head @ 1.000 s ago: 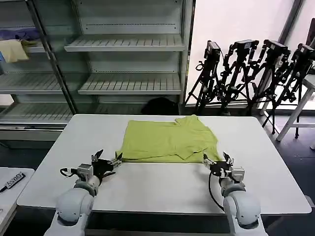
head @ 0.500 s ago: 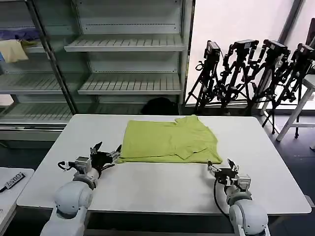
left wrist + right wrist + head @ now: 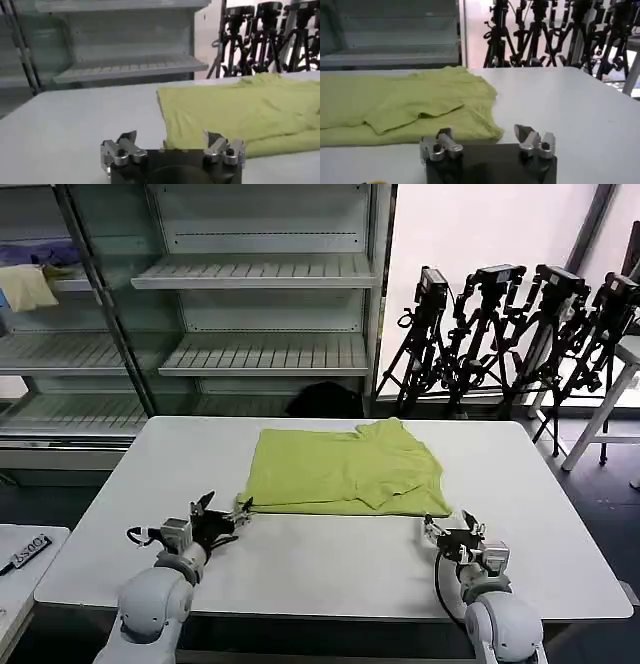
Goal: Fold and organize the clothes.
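Observation:
A lime yellow-green T-shirt (image 3: 340, 471) lies folded flat on the white table (image 3: 330, 564), toward its far middle. Low over the table, my left gripper (image 3: 225, 514) is open just before the shirt's near left corner; in the left wrist view that corner (image 3: 172, 142) sits between the spread fingers of the left gripper (image 3: 172, 145). My right gripper (image 3: 452, 529) is open too, a little short of the shirt's near right corner. The right wrist view shows the right gripper (image 3: 485, 137) with the shirt's hem (image 3: 470, 131) just ahead of it and bare table in front of its other finger.
Metal shelving (image 3: 255, 354) stands behind the table, with a pale yellow cloth (image 3: 25, 286) and a purple cloth (image 3: 40, 252) on its upper left shelf. Black tripods (image 3: 510, 334) line the back right. A side table (image 3: 15, 559) sits at the left.
The right gripper has drawn back from the shirt's near edge toward me. The left one is still at the near left corner. The shirt has not moved.

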You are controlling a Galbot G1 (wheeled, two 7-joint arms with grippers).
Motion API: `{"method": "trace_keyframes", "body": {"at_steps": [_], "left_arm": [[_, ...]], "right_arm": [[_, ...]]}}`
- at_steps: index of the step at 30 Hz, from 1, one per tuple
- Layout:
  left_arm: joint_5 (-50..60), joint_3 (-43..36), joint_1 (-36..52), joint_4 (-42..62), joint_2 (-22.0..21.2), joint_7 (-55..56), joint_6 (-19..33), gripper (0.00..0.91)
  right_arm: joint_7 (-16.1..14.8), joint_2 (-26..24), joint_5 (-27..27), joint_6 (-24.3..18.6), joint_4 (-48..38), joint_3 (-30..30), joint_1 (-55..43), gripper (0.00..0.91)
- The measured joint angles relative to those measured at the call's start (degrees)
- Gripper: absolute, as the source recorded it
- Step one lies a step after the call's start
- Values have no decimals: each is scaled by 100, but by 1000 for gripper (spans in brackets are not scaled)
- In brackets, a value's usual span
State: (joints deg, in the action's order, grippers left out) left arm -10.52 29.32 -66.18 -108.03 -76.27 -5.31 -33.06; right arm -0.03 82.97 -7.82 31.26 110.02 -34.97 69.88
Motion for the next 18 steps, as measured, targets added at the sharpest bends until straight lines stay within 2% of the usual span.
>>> {"method": "trace_keyframes", "body": {"at_steps": [9,18], "left_arm": [[-210,40,-140,37,-26,-33,4,907],[-347,-3,-159,114,-62,-55,4,907]], "right_arm": [[-14,-18,-47,4,-187,-39,-122,554],[-36,-13,-47,-7,-349,-34,-219,544]]}}
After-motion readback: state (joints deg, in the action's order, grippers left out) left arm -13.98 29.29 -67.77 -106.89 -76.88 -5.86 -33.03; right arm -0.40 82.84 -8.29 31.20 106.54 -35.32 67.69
